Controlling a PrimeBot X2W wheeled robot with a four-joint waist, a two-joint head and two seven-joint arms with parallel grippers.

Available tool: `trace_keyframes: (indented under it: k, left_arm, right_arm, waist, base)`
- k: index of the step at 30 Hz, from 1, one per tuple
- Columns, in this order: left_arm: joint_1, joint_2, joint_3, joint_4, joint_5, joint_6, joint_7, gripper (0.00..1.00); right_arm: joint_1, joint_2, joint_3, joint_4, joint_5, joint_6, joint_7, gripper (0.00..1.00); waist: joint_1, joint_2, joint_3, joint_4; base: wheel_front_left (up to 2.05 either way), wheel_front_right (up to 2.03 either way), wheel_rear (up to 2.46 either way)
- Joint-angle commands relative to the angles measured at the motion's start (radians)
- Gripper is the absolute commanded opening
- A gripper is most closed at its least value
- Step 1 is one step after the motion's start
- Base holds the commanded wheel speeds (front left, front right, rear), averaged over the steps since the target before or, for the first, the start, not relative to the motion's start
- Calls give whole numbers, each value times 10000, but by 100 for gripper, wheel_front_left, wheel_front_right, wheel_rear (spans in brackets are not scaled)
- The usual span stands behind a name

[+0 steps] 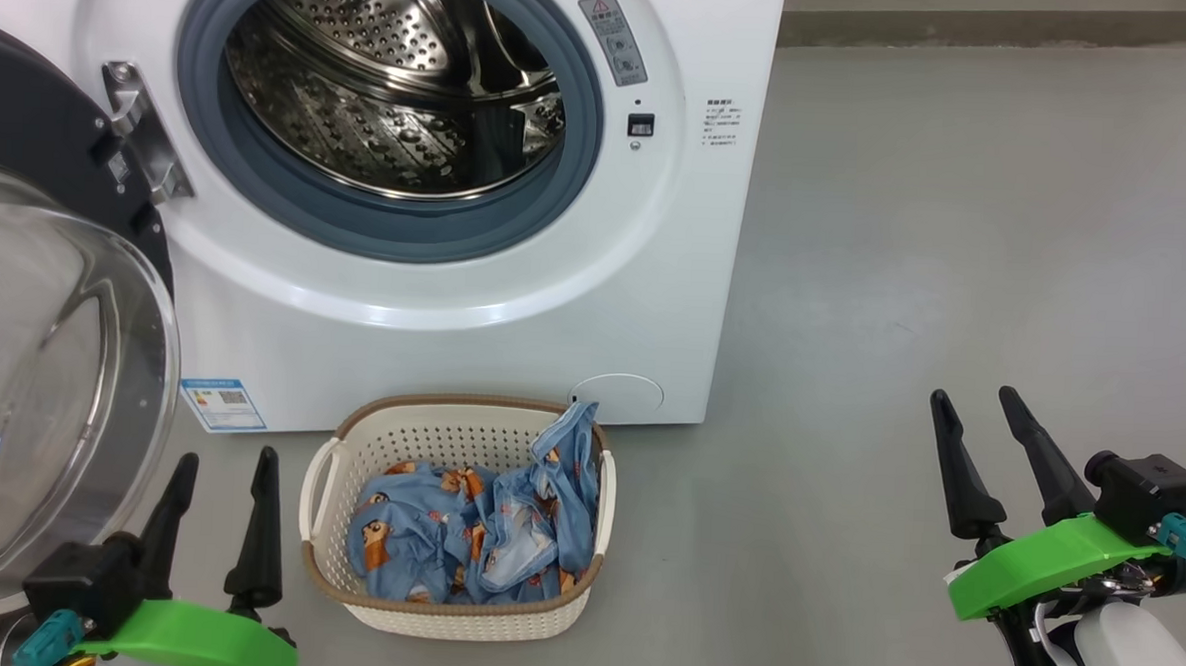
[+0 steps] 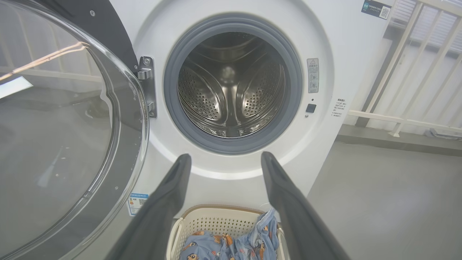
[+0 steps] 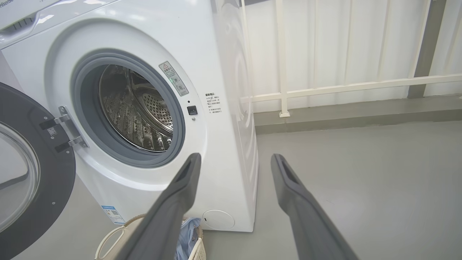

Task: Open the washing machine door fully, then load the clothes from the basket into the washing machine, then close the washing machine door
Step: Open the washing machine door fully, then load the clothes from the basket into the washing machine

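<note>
ok the washing machine door (image 1: 42, 349) is wide open, the clothes (image 1: 474, 538) all sit in the basket (image 1: 461, 608), left gripper (image 1: 227, 457) and right gripper (image 1: 975, 396) spread empty either side of it, so loading and closing remain.

lite: bright, even | shadows: faint on floor (image 1: 957, 239) | glare: reflections on washing machine door (image 2: 54, 126), glints in drum (image 1: 393, 94) | focus: sharp | wrist views: edges bowed

You're on a plain grey floor (image 1: 957, 239), matte, under soft even light. A low grey kerb (image 3: 343, 115) runs along its far edge. A cream railing (image 3: 325, 88) stands on the kerb, with a white vertically seamed wall (image 3: 361, 43) behind it and a dark grey post (image 3: 426, 47) alongside.
</note>
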Motion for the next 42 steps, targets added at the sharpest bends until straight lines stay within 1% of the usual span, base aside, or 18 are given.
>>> trace_keyframes:
  k: [1, 12, 30, 42]
  left_arm:
    - [-230, 257, 334, -181, -50, -33, -128, 100]
    - [-302, 245, 297, -150, -15, -141, -246, 100]
    - [-258, 214, 229, -80, 31, -209, -342, 100]
    - [-272, 240, 209, -73, 15, -136, -354, 100]
  right_arm:
    - [-261, -165, 171, -274, -110, 46, -122, 100]
    - [-251, -171, 31, -344, -181, 46, -122, 100]
    - [-173, -154, 106, -285, -144, 46, -122, 100]
    - [-174, -153, 121, -260, -92, 46, -122, 100]
  waist:
    - [0, 0, 27, -14]
    - [0, 0, 154, 1]
    - [0, 0, 48, 50]
    - [0, 0, 36, 70]
  base:
    - [0, 0, 0]
    - [0, 0, 0]
    - [2, -2, 0]
    - [94, -94, 0]
